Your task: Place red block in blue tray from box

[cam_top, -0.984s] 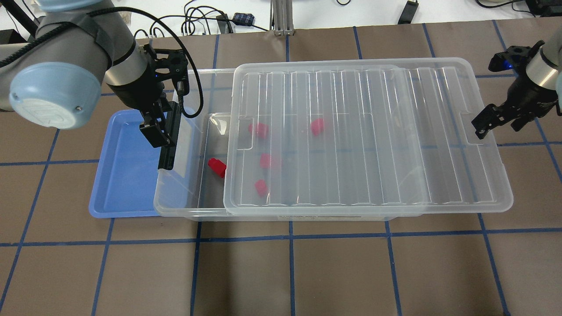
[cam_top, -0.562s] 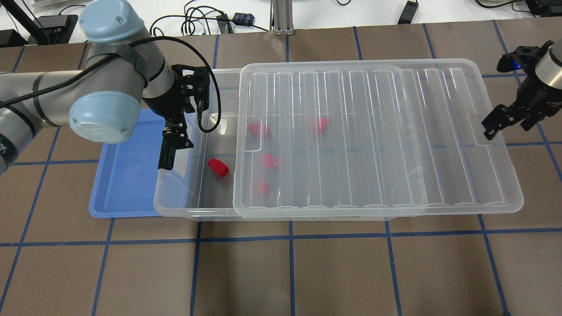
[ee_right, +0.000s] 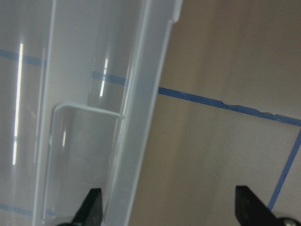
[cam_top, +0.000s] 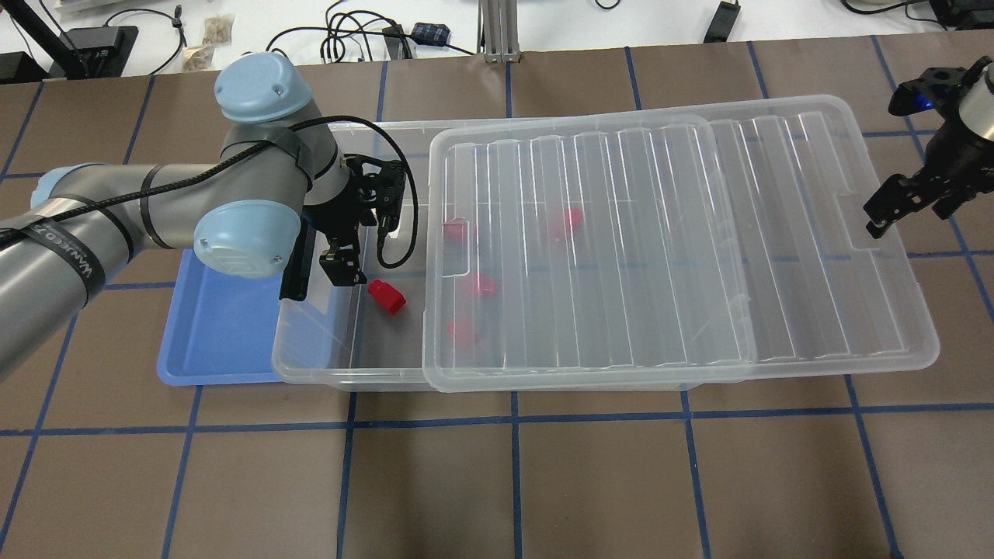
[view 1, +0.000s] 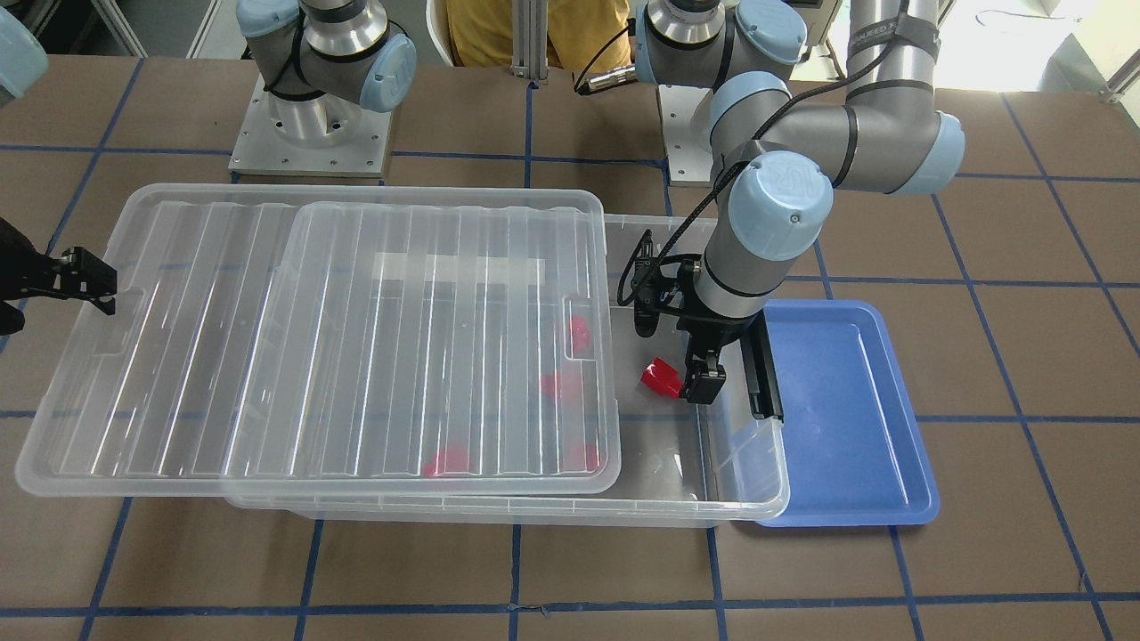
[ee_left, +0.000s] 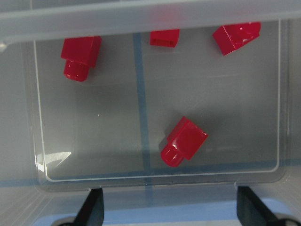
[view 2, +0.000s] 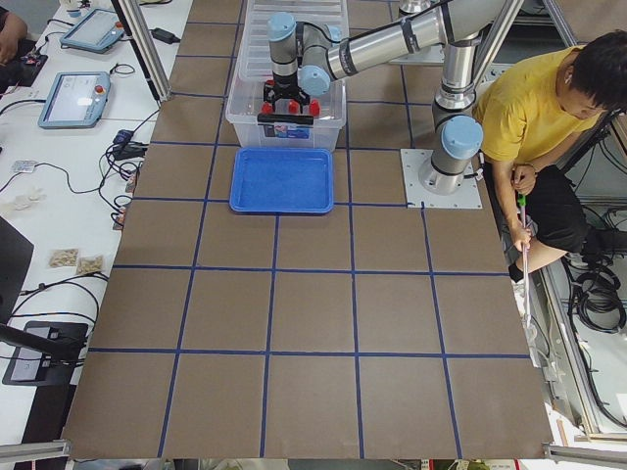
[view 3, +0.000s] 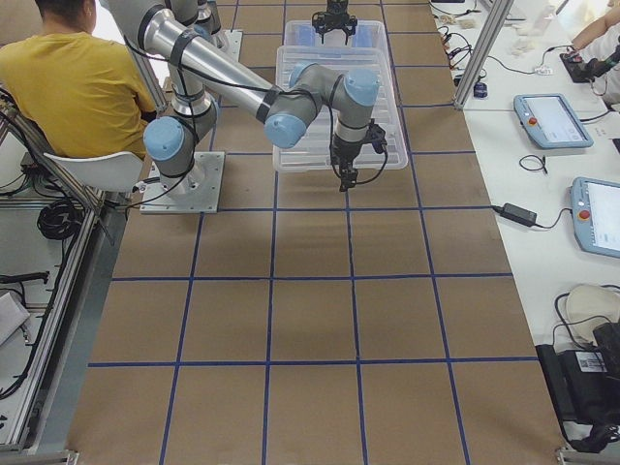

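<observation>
The clear box (cam_top: 311, 366) lies across the table, its ribbed lid (cam_top: 683, 233) slid toward the right end. One red block (cam_top: 386, 296) lies uncovered on the box floor; it also shows in the left wrist view (ee_left: 184, 141) and the front view (view 1: 661, 377). Several more red blocks (cam_top: 481, 286) lie under the lid. My left gripper (cam_top: 340, 256) is open and empty, low over the box's uncovered end, just left of that block. The blue tray (cam_top: 217, 326) is empty beside the box. My right gripper (cam_top: 910, 208) is open, straddling the lid's right rim (ee_right: 141, 117).
A black latch (cam_top: 293, 272) stands on the box's short end next to the tray. The lid overhangs the box's right end (view 1: 80, 427). Cables lie along the far table edge (cam_top: 365, 39). A person in yellow (view 2: 549, 108) sits behind the robot.
My left gripper moved right, from over the tray's edge into the box's open end beside the uncovered red block. The lid slid right, and my right gripper moved right with it.
</observation>
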You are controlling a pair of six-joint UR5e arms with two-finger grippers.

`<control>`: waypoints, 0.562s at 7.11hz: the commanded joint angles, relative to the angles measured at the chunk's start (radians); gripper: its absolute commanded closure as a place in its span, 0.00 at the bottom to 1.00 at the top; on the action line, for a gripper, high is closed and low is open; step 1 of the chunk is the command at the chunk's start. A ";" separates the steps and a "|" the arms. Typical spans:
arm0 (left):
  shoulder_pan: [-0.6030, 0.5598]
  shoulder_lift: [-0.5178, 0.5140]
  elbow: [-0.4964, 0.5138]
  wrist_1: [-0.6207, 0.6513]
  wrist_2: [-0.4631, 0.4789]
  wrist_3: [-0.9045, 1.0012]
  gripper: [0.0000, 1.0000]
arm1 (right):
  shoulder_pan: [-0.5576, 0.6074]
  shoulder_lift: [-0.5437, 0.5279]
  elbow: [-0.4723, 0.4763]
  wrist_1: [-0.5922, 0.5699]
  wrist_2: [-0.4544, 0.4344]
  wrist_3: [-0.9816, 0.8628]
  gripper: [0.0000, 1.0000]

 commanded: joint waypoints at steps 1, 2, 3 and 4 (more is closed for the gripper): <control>-0.001 -0.065 -0.009 0.060 0.003 -0.002 0.00 | 0.000 0.007 -0.002 -0.002 0.000 -0.027 0.00; -0.001 -0.081 -0.009 0.060 0.003 -0.005 0.00 | 0.000 0.014 -0.003 -0.004 -0.003 -0.033 0.00; -0.001 -0.093 -0.010 0.060 0.001 -0.006 0.00 | -0.003 0.016 -0.005 -0.005 -0.018 -0.057 0.00; -0.001 -0.104 -0.010 0.065 0.001 -0.008 0.00 | -0.009 0.014 -0.005 -0.005 -0.023 -0.059 0.00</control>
